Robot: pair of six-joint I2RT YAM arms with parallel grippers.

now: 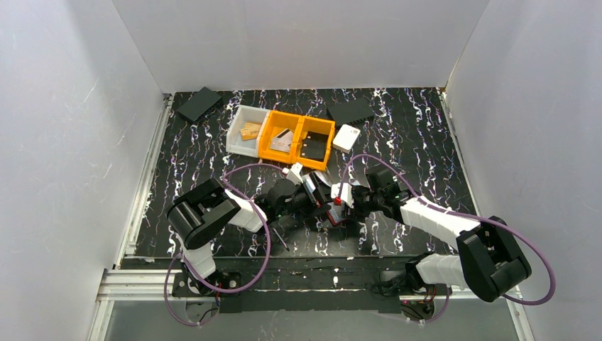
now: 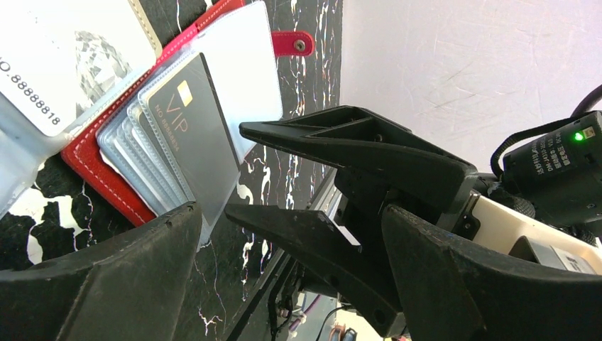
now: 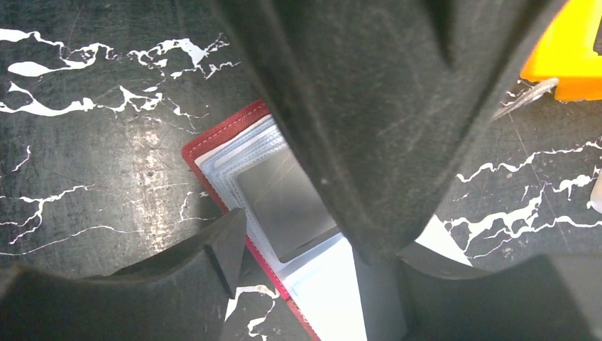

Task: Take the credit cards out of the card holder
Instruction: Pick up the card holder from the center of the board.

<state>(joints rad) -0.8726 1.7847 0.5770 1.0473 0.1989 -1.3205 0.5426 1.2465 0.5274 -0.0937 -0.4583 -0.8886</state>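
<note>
- The right gripper fills the right wrist view, its black fingers standing apart with a plain gap and nothing clamped between them
- Between those jaws lies the free edge of the red stitched card holder with clear plastic sleeves, spread open and flat on the black, white-veined marble-pattern table
- The left gripper stands wide and holds nothing; the right gripper's two fingers sit in the gap between its jaws, and one of its own fingertips overlaps the lower corner of the sleeves, touching or not I cannot tell
- Bare tabletop lies on the side of the card holder away from the right jaws; in the left wrist view the table's edge runs just behind those jaws, with a white wall beyond it
- Well beyond both pairs of jaws stand a white plastic bin holding a tan card and a pair of orange plastic bins, one holding a grey card, the other a dark flat piece; a loose white card lies on the table just beside them
- A dark grey plastic card marked VIP sits in one of the sleeves, its long axis running toward the left gripper's finger and its long free edge just beside the right jaws' tips
- A digit-printed white card lies at the side of the card holder away from both pairs of jaws
</note>
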